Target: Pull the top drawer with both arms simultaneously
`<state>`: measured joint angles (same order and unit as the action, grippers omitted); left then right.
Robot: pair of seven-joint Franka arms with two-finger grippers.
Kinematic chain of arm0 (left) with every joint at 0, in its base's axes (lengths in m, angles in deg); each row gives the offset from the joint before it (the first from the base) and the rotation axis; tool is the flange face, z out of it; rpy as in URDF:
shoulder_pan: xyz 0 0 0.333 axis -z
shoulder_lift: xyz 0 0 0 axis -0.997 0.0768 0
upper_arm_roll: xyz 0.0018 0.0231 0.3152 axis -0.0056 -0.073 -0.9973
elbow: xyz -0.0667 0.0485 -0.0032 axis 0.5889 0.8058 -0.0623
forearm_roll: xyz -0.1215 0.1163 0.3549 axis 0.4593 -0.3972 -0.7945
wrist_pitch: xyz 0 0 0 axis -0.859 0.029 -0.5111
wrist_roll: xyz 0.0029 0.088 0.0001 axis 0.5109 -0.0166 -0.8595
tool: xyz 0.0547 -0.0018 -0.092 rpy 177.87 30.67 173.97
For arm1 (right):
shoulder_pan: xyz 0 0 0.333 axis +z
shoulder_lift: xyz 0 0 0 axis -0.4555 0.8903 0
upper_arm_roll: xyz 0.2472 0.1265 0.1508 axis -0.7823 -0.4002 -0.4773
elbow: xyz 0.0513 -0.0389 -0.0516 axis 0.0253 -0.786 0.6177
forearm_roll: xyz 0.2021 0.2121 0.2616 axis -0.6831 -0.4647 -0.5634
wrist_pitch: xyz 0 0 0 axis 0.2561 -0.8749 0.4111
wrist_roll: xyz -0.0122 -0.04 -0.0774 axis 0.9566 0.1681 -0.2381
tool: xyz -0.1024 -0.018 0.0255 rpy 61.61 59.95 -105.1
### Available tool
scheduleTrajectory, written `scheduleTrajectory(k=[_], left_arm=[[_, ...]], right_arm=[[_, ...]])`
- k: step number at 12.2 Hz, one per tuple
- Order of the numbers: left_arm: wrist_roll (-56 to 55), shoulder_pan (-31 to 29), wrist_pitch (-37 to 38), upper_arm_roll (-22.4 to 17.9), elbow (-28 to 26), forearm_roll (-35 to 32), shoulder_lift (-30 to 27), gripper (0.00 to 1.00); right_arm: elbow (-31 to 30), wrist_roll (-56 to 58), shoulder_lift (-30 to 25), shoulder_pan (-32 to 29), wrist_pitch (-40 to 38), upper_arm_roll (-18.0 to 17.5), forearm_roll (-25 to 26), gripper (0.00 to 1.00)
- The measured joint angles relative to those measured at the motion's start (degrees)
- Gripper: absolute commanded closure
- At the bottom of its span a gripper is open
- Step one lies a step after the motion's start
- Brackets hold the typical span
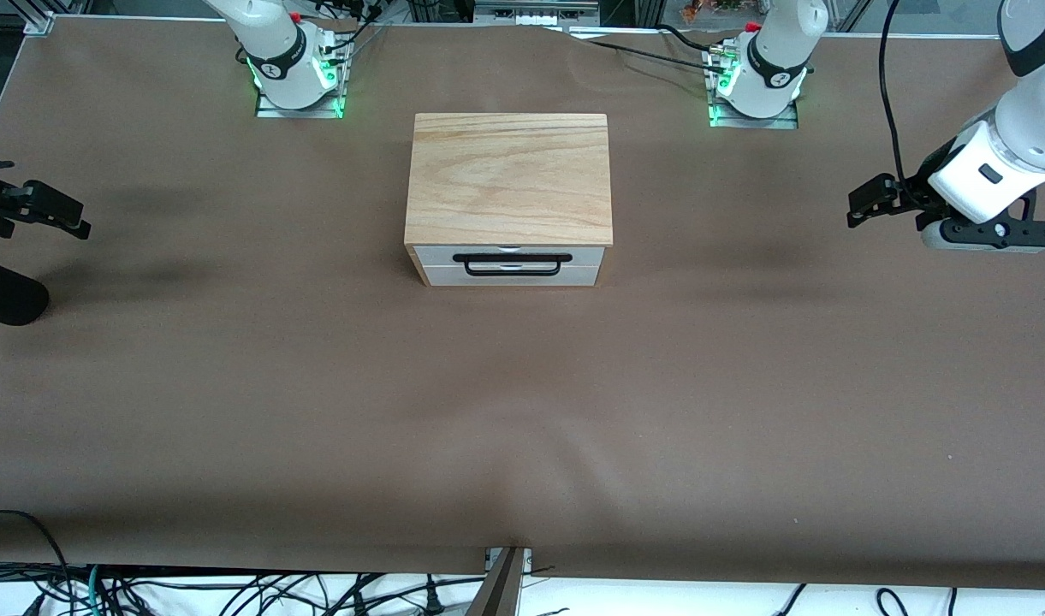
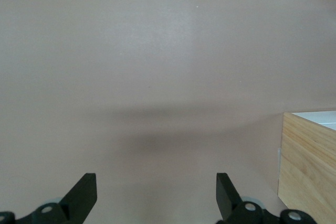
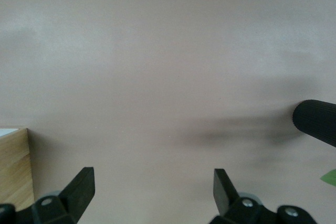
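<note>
Top drawer (image 1: 513, 255) sits fully shut in the cabinet (image 1: 509, 180) at the middle of the bench (image 1: 522, 411), its white front and long black bar handle (image 1: 512, 263) facing the front camera, just above the lower drawer front (image 1: 512, 275) with its own black bar handle.

We start at the left pincer (image 1: 869, 204): it hangs over the bench at the left arm's end, well apart from the cabinet, fingers (image 2: 84, 192) spread wide and holding nothing. Its wrist view shows only bare bench and a wood corner of the cabinet. The right pincer (image 1: 47, 210) hangs over the right arm's end of the bench, likewise wide open and empty, with a dark cylindrical object (image 1: 7, 295) near it that also shows in its wrist view.

Neither of the 2 arms has reached the handle, so we judge the pull has not begun. The risks we see lie in the approach and the timing. The handle is thin and sits close to the drawer face, so a pincer arriving slightly low could close on nothing or scrape the lower front. If 1 arm grips or pulls ahead of the other, the drawer may skew in its runners and jam. The cabinet looks light and unfastened, so a hard pull could drag the whole box along the bench instead of opening the drawer.
</note>
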<state>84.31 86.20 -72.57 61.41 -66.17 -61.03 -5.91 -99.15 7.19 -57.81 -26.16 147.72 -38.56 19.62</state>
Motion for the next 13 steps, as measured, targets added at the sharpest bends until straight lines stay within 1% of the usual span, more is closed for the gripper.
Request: scheduleTrajectory(k=[13], left_arm=[[0.01, 1.00, 1.07, 0.23, 0.41, 0.00, 0.45, 0.00]], right_arm=[[0.00, 0.00, 0.00, 0.00, 0.00, -0.02, 0.01, 0.00]])
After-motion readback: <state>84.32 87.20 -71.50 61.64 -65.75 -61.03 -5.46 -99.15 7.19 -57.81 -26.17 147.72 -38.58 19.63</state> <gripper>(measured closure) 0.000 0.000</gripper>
